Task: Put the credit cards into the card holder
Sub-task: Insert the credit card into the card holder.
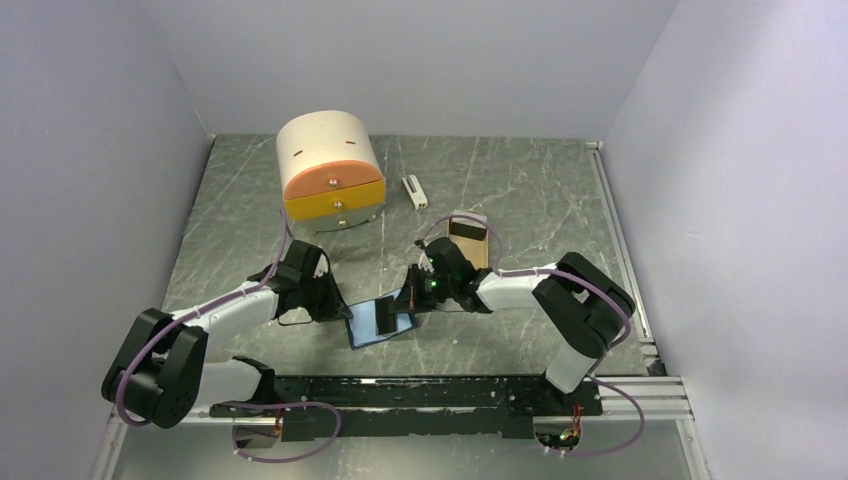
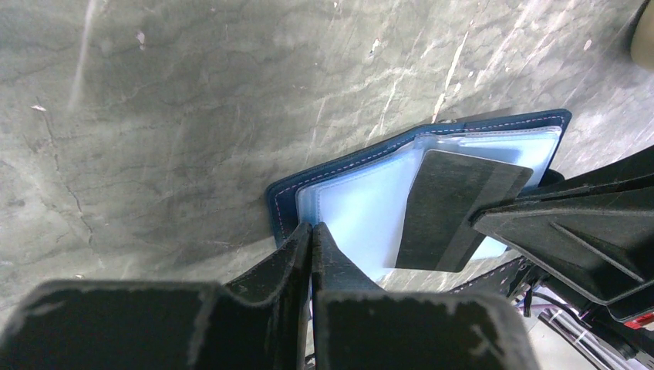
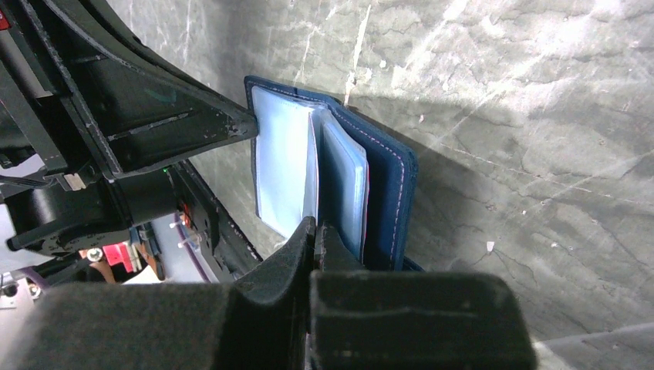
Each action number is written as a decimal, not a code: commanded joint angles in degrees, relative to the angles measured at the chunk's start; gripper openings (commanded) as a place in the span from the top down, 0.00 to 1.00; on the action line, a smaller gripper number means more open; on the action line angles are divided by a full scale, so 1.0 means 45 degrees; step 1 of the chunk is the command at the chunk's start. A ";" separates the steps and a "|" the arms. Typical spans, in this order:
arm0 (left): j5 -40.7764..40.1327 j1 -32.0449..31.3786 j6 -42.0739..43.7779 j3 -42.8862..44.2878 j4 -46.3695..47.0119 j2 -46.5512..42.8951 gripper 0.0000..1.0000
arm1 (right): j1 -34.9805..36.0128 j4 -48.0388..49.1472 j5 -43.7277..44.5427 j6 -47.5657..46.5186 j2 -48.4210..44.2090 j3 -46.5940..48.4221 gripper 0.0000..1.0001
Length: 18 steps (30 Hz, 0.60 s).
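You were at the insertion step. The card holder [image 1: 381, 322] lay open close to the middle of the table's [image 1: 540, 190] near edge, pale blue inside turned up, and both claws met over it. Your left claw [image 2: 311, 236] was pinched tight on the edge of a pale blue inner leaf, pinning the holder in place. Your right claw [image 3: 315, 230] was closed just as narrowly on the end of a thin flat sheet standing among the leaves. I took that sheet for a credit card [image 3: 281, 162], though from the left wrist it showed dark and in shadow, so it might have been a plastic leaf instead.

By that reading, the card was partly in among the leaves and not yet seated in a pocket. The next move called for a straight, gentle push along the card's length, with the left claw gripping firmly so the holder could not slide or fold shut. The right claw should have let go only once the card sat deep.
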 commanded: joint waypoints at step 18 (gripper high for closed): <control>-0.0442 -0.0079 0.0206 -0.0056 0.0021 0.0175 0.91 | 0.0120 -0.2788 0.0160 -0.2142 0.1337 0.1716 0.92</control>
